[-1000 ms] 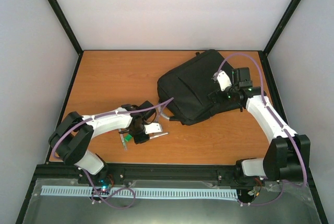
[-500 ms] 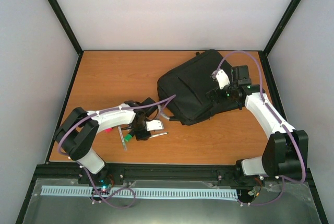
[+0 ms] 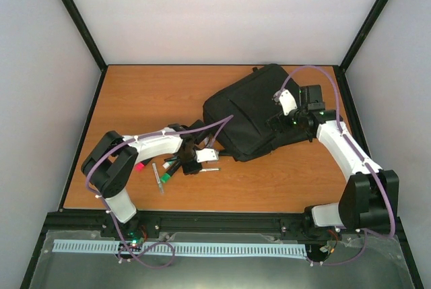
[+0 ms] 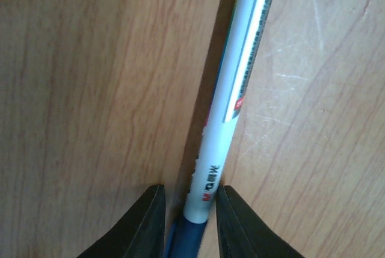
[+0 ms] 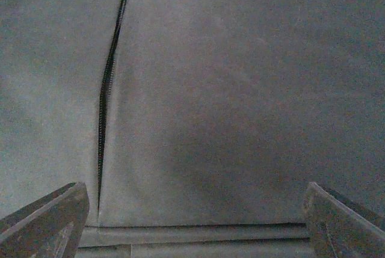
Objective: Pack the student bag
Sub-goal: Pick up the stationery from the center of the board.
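white pen, lower centre: a red "M", then dark characters I can't make out
grey strip along it: print too small to read
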`<action>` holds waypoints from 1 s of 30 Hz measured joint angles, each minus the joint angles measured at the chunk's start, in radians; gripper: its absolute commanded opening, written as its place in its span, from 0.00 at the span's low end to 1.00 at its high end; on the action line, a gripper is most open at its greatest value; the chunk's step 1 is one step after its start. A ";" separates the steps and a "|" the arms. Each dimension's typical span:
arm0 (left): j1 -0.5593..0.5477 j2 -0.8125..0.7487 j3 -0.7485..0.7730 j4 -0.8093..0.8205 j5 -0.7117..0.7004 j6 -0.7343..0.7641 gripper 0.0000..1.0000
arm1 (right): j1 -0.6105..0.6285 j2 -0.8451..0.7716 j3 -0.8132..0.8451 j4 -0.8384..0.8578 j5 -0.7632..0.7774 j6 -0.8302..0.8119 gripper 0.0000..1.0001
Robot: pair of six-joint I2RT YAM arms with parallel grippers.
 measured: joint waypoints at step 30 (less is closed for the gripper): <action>0.123 -0.079 0.089 -0.165 0.188 -0.029 0.08 | 0.184 0.201 0.209 -0.031 0.051 -0.091 0.75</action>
